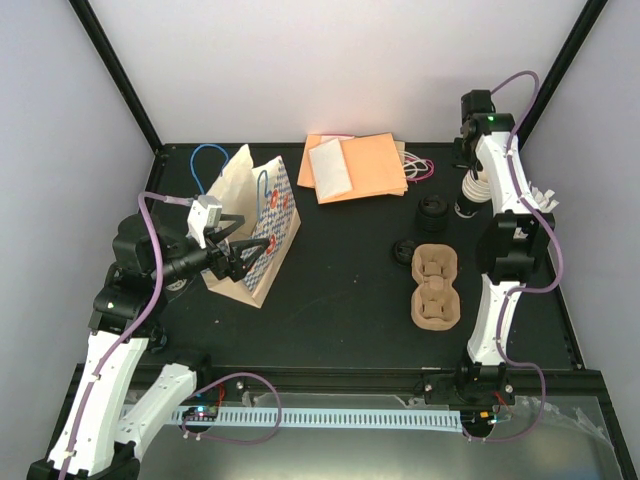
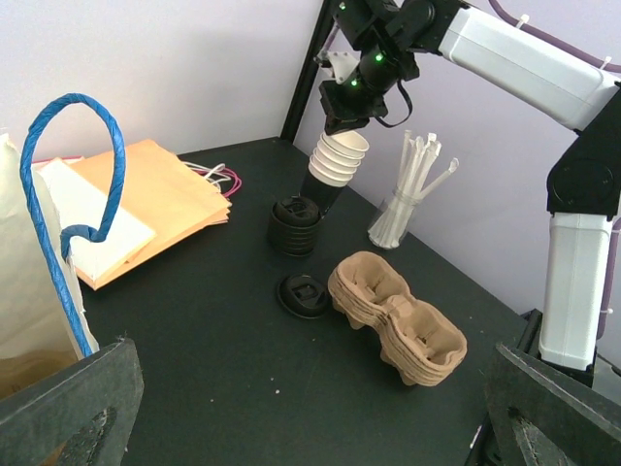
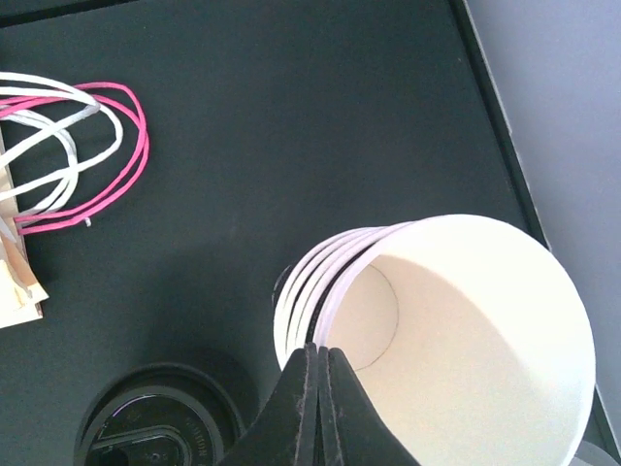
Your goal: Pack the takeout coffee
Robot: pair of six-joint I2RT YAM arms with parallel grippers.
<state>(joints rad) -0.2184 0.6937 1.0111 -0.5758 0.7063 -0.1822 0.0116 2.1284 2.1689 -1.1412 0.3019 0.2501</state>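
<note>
My right gripper is shut on the rim of a cream paper cup, the top one of a nested cup stack at the back right. The cup is nested in the others and has no lid. A loose black lid lies on the table. A stack of black lids stands beside the cups. The patterned paper bag with blue handles stands at the left. My left gripper is open at the bag's mouth, the bag against its left finger.
A brown pulp cup carrier lies right of centre, also in the left wrist view. Orange envelopes with a white one on top lie at the back. White straws stand at the far right. Pink and white bag handles lie near the envelopes.
</note>
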